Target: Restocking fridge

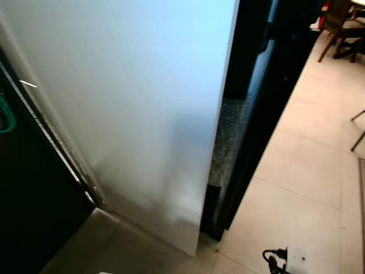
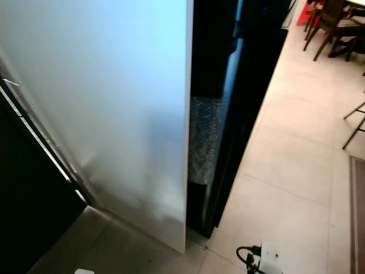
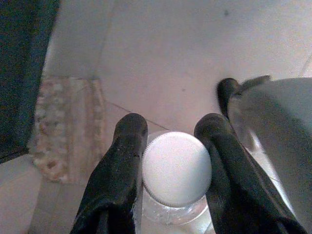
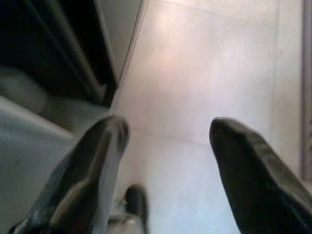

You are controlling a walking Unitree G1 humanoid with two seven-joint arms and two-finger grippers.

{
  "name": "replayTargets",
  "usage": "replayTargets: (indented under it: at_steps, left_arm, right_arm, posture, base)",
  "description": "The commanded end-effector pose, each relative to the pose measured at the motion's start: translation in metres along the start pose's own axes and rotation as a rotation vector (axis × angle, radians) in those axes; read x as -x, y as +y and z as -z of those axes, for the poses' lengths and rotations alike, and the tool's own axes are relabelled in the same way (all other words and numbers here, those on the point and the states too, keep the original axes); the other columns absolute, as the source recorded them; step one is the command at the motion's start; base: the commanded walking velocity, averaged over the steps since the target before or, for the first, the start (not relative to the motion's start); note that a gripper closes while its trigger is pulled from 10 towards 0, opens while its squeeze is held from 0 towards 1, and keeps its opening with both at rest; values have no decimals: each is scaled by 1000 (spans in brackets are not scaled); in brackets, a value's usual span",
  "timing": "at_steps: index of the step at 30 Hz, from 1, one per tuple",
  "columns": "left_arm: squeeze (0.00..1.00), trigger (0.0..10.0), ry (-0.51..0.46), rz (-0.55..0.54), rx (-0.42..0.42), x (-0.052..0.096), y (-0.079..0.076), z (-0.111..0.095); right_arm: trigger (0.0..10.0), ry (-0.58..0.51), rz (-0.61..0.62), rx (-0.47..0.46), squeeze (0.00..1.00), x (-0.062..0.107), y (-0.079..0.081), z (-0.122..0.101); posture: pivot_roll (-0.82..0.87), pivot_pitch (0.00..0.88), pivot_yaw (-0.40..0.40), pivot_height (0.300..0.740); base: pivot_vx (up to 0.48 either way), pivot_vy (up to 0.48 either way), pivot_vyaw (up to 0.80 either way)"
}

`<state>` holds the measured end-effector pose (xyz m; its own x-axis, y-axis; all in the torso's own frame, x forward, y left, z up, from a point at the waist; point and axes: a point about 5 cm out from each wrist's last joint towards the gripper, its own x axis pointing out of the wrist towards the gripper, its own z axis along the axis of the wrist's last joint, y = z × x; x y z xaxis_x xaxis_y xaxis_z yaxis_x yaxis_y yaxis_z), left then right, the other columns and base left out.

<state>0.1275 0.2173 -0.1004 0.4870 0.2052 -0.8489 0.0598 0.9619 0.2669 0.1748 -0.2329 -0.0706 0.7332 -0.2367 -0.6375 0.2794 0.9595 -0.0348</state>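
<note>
Gripping a white-capped bottle (image 3: 176,170) in left gripper (image 3: 170,141), right gripper (image 4: 168,131) spread, empty

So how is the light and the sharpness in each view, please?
Eye views: the white door is bright at the top and shaded low down; the gap beside it is almost black. Left wrist view: the cap between the left gripper fingers is sharp and pale, the floor soft. Right wrist view: the right gripper fingers are blurred, the floor washed out.

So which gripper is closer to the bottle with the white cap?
Left. The left gripper holds the bottle between its fingers, just under the cap. The right gripper is open, with only floor between its fingers.
</note>
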Motion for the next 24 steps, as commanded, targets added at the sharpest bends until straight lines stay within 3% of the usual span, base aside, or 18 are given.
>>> replayTargets:
  at_steps: [1, 2, 7, 9, 13, 14, 16, 19, 22, 23, 24]
  left_arm:
    - [0, 10000, 16, -14, 22, 1, 2, 6]
    - [0, 10000, 21, -20, 24, 2, 3, 8]
    - [0, 10000, 28, -33, 32, 3, 4, 13]
    - [0, 10000, 30, -42, 39, 4, 6, 15]
    - [0, 10000, 34, -46, 37, 4, 7, 18]
    - [0, 10000, 38, -48, 28, 5, 8, 20]
    - [0, 10000, 42, -51, 26, 5, 9, 22]
    - [0, 10000, 44, -52, 24, 5, 9, 23]
    - [0, 10000, 47, -50, 10, 6, 10, 24]
    - [0, 10000, 47, -47, 5, 6, 9, 24]
    - [0, 10000, 45, -46, 4, 6, 9, 24]
  right_arm:
    - [10000, -221, -2, 40, 0, -14, -9, -59]
    - [10000, -333, -6, 13, 0, -17, -13, -88]
    - [10000, -459, -19, -15, 0, -14, -10, -111]
    - [10000, -552, -61, 17, 0, -10, 1, -128]
    - [10000, -623, -142, 22, 0, -2, 21, -141]
    - [10000, -633, -166, 8, 0, 5, 33, -144]
    - [10000, -551, -188, 21, 0, 9, 47, -138]
    - [10000, -465, -207, 76, 0, 9, 55, -129]
    - [10000, -440, -208, 44, 0, 10, 65, -131]
    - [10000, -472, -241, 44, 698, 10, 75, -143]
    - [10000, -493, -256, 40, 1000, 11, 78, -149]
  posture:
    - [-40, 0, -1, 740]
    - [-48, 0, -5, 740]
    - [-40, 0, -12, 740]
    - [-32, 0, -7, 740]
    - [-33, 0, -4, 740]
    - [-30, 0, -3, 740]
    - [-33, 0, 0, 740]
    - [-45, 0, 6, 740]
    - [-60, 0, 15, 740]
    - [-62, 0, 16, 740]
    - [-59, 0, 15, 740]
  base:
    - [0, 0, 0]
    - [0, 0, 0]
    - [0, 0, 0]
    - [0, 0, 0]
    - [0, 0, 0]
    - [0, 0, 0]
    - [0, 0, 0]
    - [0, 0, 0]
    - [0, 0, 0]
    - [0, 0, 0]
    - [0, 0, 0]
